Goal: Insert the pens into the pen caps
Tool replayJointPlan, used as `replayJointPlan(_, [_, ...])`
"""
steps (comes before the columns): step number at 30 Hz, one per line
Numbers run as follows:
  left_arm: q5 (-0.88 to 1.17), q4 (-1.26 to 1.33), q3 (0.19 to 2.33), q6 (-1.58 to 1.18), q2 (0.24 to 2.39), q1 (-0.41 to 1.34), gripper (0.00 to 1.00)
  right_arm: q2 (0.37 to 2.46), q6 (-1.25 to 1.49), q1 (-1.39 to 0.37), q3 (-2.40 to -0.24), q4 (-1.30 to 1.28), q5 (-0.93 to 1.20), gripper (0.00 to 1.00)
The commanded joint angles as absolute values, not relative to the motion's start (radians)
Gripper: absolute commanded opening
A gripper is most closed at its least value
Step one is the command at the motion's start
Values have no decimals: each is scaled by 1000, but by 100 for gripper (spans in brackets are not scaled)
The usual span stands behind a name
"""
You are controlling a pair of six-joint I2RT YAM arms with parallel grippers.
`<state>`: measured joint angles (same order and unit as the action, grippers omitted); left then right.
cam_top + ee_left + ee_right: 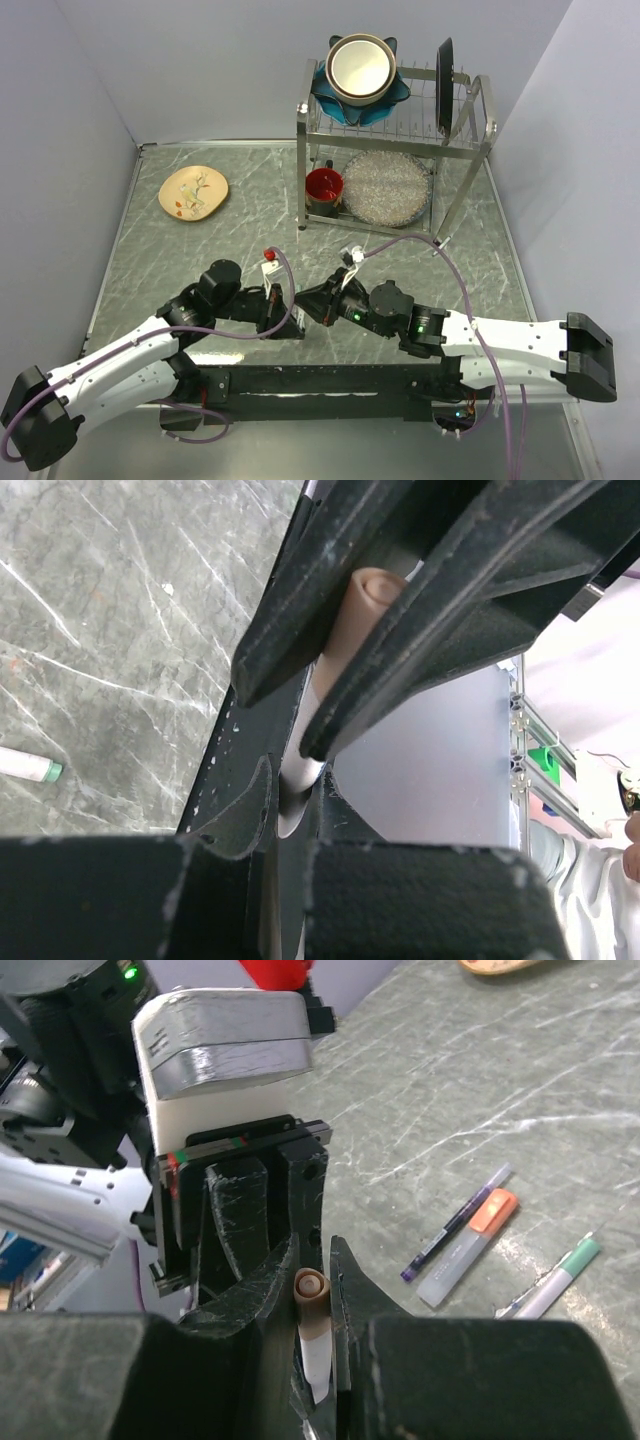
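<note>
Where left claw (292, 820) meets right claw (312, 1360) over table (200, 260), both clamp tan-capped pen (309, 1298)

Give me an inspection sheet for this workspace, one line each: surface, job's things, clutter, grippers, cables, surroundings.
surface: grey marbled table.
job's things: tan-capped pen between the two grippers; purple pen, orange-capped pen and green-capped pen lying on the table; no loose caps seen.
clutter: dish rack holding a cream bowl on a blue bowl, dark plate, red cup and speckled plate; beige plate far left.
grippers: left gripper and right gripper meet at centre, both shut on the tan-capped pen.
cables: a purple cable loops off each arm.
surroundings: plain walls; a person's white sleeve at the left wrist view's edge.
</note>
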<state>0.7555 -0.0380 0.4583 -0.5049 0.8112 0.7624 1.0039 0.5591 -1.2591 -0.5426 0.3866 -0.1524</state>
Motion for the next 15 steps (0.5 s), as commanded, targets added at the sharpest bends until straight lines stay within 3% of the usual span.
replayJointPlan(1, [397, 347, 584, -554, 784, 660, 1, 1035, 595, -1411, -465, 169, 385, 0])
replayJointPlan(7, [387, 353, 581, -574, 785, 661, 1, 1014, 649, -1416, -468, 181, 319, 0])
replayJointPlan(10, [400, 333, 578, -577, 784, 661, 2, 967, 684, -1402, -511, 112, 168, 0])
replayJointPlan(12, [423, 296, 572, -578, 775, 661, 11, 913, 693, -1375, -537, 25, 37, 0])
replayJointPlan(13, [429, 282, 566, -578, 767, 660, 28, 894, 693, -1355, -563, 8, 3, 0])
replayJointPlan(15, [446, 256, 542, -574, 730, 663, 42, 845, 675, -1281, -592, -81, -78, 0])
